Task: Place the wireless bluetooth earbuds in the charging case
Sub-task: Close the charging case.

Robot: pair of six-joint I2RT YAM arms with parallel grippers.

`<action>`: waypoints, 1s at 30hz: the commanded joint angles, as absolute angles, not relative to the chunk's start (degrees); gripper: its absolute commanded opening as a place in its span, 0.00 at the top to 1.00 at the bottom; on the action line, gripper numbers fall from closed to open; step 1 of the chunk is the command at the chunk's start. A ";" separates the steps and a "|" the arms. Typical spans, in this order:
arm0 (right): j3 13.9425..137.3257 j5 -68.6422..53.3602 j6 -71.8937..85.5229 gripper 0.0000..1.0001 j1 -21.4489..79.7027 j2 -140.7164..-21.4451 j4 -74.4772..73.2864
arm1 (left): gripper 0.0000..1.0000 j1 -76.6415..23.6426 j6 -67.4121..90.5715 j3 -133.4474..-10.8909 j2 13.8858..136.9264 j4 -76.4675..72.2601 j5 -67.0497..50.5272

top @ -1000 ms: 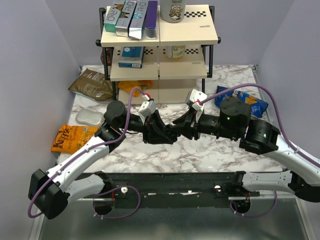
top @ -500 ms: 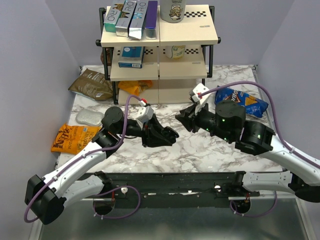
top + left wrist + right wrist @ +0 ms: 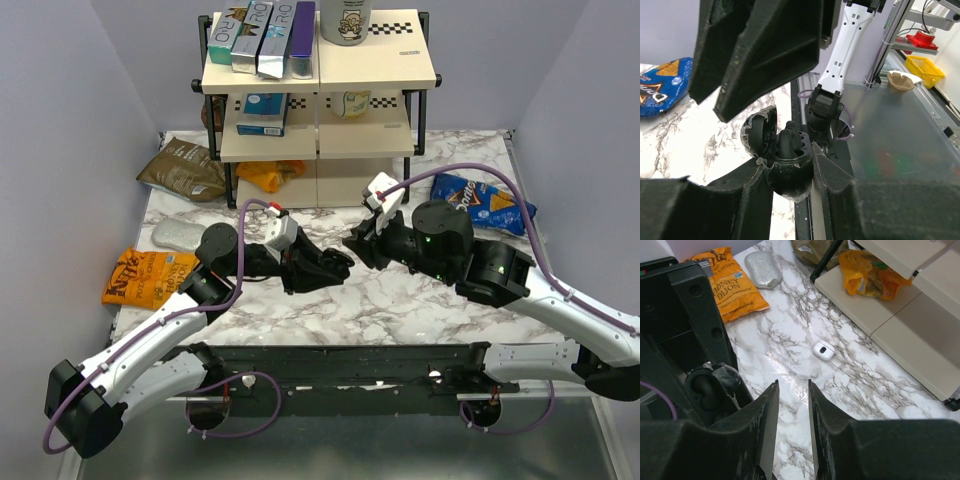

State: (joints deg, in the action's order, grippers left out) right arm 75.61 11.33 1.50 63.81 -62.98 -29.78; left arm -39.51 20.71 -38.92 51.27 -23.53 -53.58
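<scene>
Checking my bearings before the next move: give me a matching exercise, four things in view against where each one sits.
Things
1. charging case
2. blue Doritos bag
3. orange chip bag
4. small white object

Places
A. at the table's left edge
B. clamped in the left hand, lid open
C. lying alone near the shelf's base
D. on the table, right of the shelf

Pairs: 1-B, 2-D, 3-A, 4-C

Bright, even overhead light w/ soft shadows. Glare patch on marble table [image 3: 785, 371], right wrist view. Wrist cams: close foreground blurry, dark; edges stretched.
</scene>
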 commanded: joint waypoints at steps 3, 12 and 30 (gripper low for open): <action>76.38 5.01 0.62 0.62 63.98 -63.54 -30.59 | 1.00 -39.64 18.64 -38.94 50.71 -25.40 -51.24; 76.20 4.04 0.62 0.64 63.98 -63.19 -30.59 | 1.00 -39.64 17.84 -39.20 50.98 -24.70 -50.10; 57.40 35.07 9.30 0.47 63.46 -44.22 -15.56 | 1.00 -39.64 35.40 -40.51 67.74 -20.23 -24.01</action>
State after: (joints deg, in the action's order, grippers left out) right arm 62.70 27.49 5.15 63.53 -47.46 -21.71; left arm -39.51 24.91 -38.98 58.30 -22.68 -36.47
